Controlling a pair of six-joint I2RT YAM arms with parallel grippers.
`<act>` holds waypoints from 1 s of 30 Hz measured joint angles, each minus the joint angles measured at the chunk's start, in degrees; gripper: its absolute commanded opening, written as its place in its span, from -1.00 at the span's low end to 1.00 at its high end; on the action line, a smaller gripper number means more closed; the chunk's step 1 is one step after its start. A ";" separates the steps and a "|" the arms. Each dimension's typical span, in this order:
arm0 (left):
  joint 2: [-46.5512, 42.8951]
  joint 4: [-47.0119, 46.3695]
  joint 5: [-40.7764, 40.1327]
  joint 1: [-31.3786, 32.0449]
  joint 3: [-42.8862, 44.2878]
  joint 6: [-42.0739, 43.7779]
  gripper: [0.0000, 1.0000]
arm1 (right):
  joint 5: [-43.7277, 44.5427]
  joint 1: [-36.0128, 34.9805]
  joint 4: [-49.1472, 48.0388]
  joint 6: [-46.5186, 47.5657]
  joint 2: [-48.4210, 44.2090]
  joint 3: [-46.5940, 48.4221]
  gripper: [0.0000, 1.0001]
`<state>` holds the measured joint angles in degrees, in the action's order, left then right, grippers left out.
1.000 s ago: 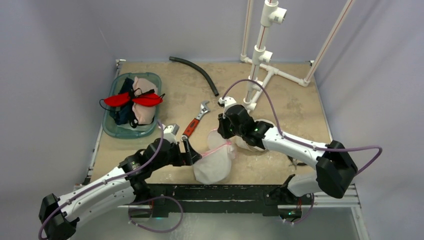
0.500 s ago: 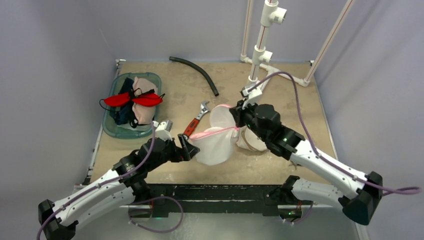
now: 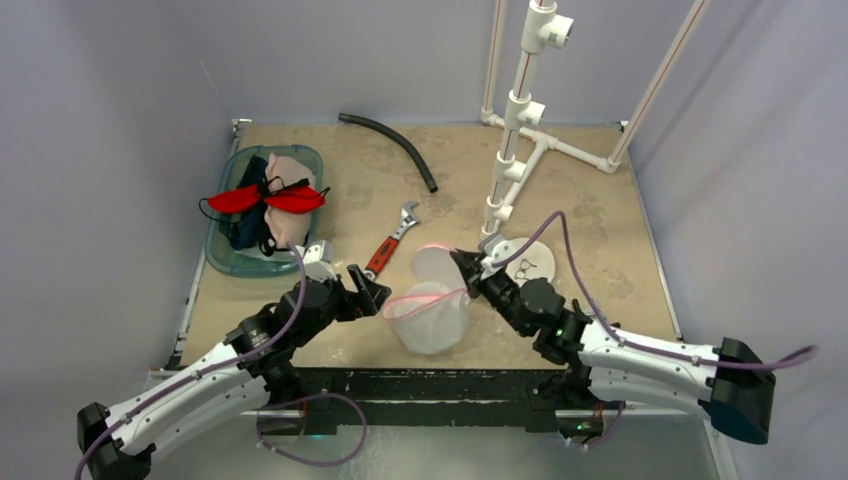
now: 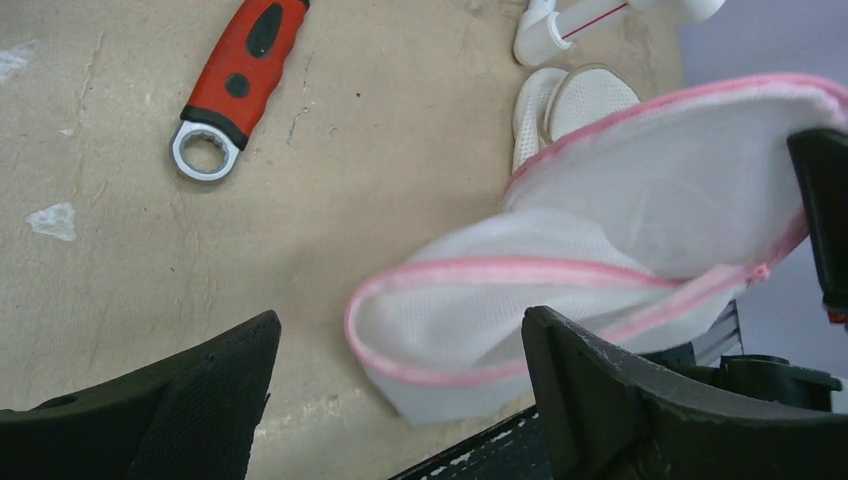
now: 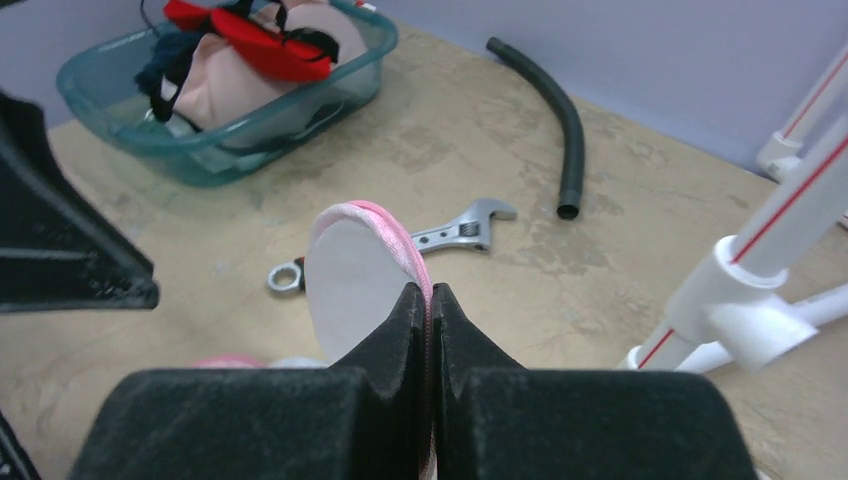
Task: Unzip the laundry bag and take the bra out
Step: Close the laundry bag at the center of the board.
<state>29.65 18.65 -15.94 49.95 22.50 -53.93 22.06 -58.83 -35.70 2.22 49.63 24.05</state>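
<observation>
Right gripper [image 3: 462, 262] pinches the pink-trimmed white mesh laundry bag [image 3: 430, 322] mid-frame — mouth propped, seemingly for the spread left gripper [image 3: 368, 286].

A robotics lab test cell is shown. A worn tan table [image 3: 600, 200] is enclosed by plain lilac walls [image 3: 100, 120] at the left, back and right of the frame. The left arm [image 3: 200, 375] and right arm [image 3: 650, 352], trailed by purple cables [image 3: 557, 214], are bolted at the bottom edge. A white PVC pipe frame [image 3: 520, 110] is fixed at the upper right. Unrelated props are laid out: a wrench [image 3: 393, 238], a black hose [image 3: 400, 142] and a teal bin [image 3: 240, 266] of garments.
</observation>
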 measured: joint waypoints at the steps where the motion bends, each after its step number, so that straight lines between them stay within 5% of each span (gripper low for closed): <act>1: 0.63 0.04 -0.13 0.00 -0.02 -0.15 0.84 | 1.42 -1.95 -2.14 1.05 0.72 -1.20 -1.00; 15: 4.00 -3.30 4.00 0.00 -2.93 -3.04 0.99 | 19.45 -20.39 -20.15 9.88 -0.92 -13.00 -1.00; 22: 3.26 -16.61 11.02 0.00 -2.01 12.63 0.99 | 18.64 -21.70 -13.46 7.04 -7.39 -12.90 -1.00; 30: 14.45 -23.74 21.97 0.00 6.27 33.31 0.99 | 15.65 -21.79 -5.79 4.59 -13.07 -11.23 -1.00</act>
<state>44.10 -5.08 6.02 49.95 28.77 -20.62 37.71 -80.62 -41.50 6.81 36.56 12.82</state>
